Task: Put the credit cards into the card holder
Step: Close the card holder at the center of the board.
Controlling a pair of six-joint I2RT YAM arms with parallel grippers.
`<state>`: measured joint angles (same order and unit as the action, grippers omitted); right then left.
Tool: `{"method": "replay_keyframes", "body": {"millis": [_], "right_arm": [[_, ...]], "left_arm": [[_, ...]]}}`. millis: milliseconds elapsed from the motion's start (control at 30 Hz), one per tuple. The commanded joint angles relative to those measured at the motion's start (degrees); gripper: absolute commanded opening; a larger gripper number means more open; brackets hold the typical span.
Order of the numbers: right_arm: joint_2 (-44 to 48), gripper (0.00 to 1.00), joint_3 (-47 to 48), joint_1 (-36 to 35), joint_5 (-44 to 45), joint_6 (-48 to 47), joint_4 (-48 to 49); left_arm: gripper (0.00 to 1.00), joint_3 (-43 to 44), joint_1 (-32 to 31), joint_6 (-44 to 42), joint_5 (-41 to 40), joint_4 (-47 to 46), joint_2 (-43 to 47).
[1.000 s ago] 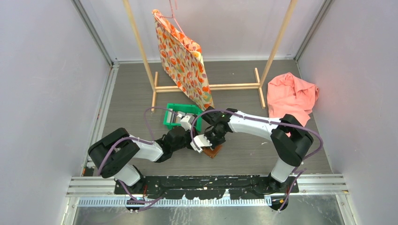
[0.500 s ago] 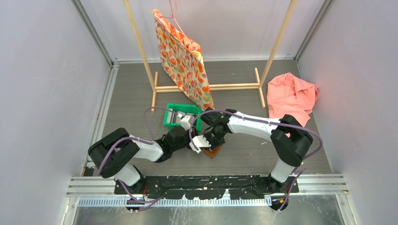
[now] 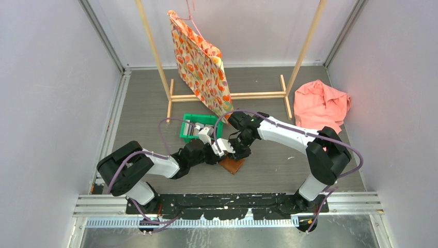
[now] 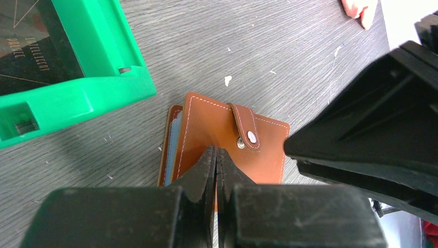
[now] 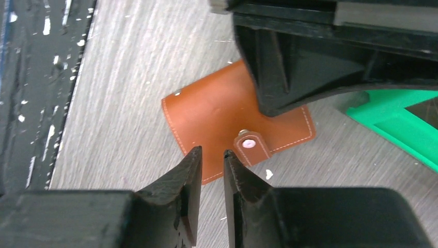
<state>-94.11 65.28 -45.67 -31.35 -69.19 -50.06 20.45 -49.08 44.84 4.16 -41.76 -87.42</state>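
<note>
The card holder [image 4: 217, 129] is a brown leather wallet lying folded shut on the table, its snap strap [image 4: 247, 129] on top. It also shows as the card holder [image 3: 232, 165] and the card holder [image 5: 222, 111]. The light blue edges of its plastic sleeves peek from its left side. A dark credit card [image 4: 28, 49] lies in the green bin [image 4: 98, 88]. My left gripper [image 4: 215, 151] is shut, its tips over the wallet's cover. My right gripper [image 5: 212, 152] hangs just above the wallet's near edge, slightly open with nothing between the fingers.
The green bin [image 3: 199, 128] stands just behind the wallet. A wooden rack [image 3: 230, 95] with a hanging floral bag [image 3: 201, 67] stands further back. A pink cloth [image 3: 320, 106] lies at the back right. Both grippers crowd closely over the wallet.
My right gripper has opened a little and drawn back from the wallet, its arm shifting right. The left gripper stays shut in place.
</note>
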Motion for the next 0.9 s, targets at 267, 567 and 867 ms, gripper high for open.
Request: {"method": "replay_keyframes", "body": {"millis": [267,567,867], "right_arm": [[-1.1,0.34,-3.5,-1.3,6.3,8.3,13.6],[-1.8,0.32,-4.1,-1.7,7.4,7.5,14.1],[-1.6,0.20,-4.1,-1.8,8.1,7.4,14.4]], "left_arm": [[0.02,0.5,0.3,-0.5,0.1,-0.1,-1.6],[0.02,0.2,0.3,-0.5,0.1,-0.6,-1.8],[0.01,0.1,0.3,-0.5,0.1,-0.7,-1.7]]}}
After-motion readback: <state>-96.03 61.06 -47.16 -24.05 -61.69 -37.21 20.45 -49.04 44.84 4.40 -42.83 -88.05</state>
